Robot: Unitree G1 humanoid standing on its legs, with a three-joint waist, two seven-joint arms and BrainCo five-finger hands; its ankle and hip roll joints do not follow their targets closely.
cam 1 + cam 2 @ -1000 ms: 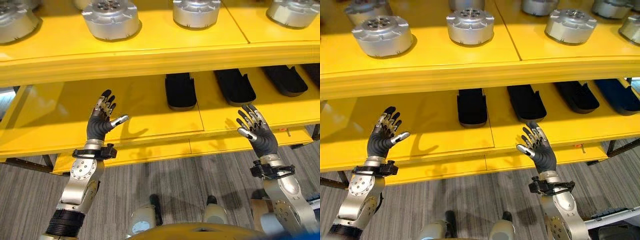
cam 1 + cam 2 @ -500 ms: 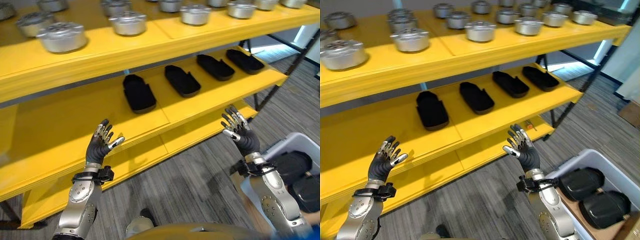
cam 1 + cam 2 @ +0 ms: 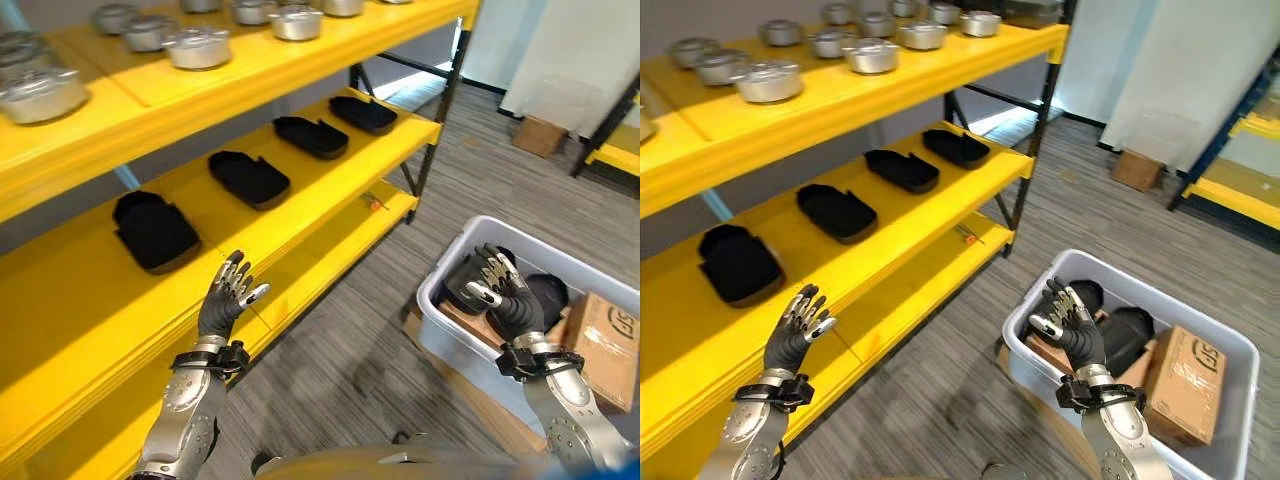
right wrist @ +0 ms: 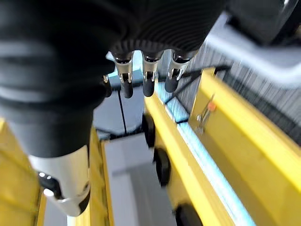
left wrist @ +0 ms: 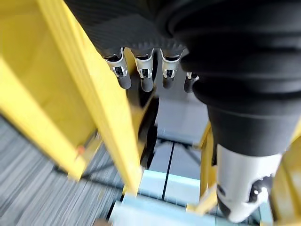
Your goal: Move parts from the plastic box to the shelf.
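A grey plastic box point(image 3: 455, 350) stands on the floor at the right, with black parts point(image 3: 1128, 335) inside it. My right hand point(image 3: 1072, 325) hovers over the box's left end, open with its fingers spread and nothing in it. My left hand point(image 3: 228, 300) is raised in front of the yellow shelf point(image 3: 330, 180), also open and holding nothing. Several black parts point(image 3: 248, 177) lie in a row on the middle shelf board. On the top board stand round silver parts point(image 3: 198, 45). Straight fingers point(image 5: 143, 75) show in the left wrist view, and straight fingers point(image 4: 148, 77) in the right wrist view.
A cardboard box point(image 3: 1185, 385) sits in the plastic box's right end. A small carton point(image 3: 1137, 168) lies on the carpet farther back. The edge of another yellow rack point(image 3: 1240, 195) is at the far right. Carpet floor runs between shelf and box.
The whole view has swung right, from facing the shelf to taking in the box on the floor. My right hand now hangs over the box. Both hands stay open.
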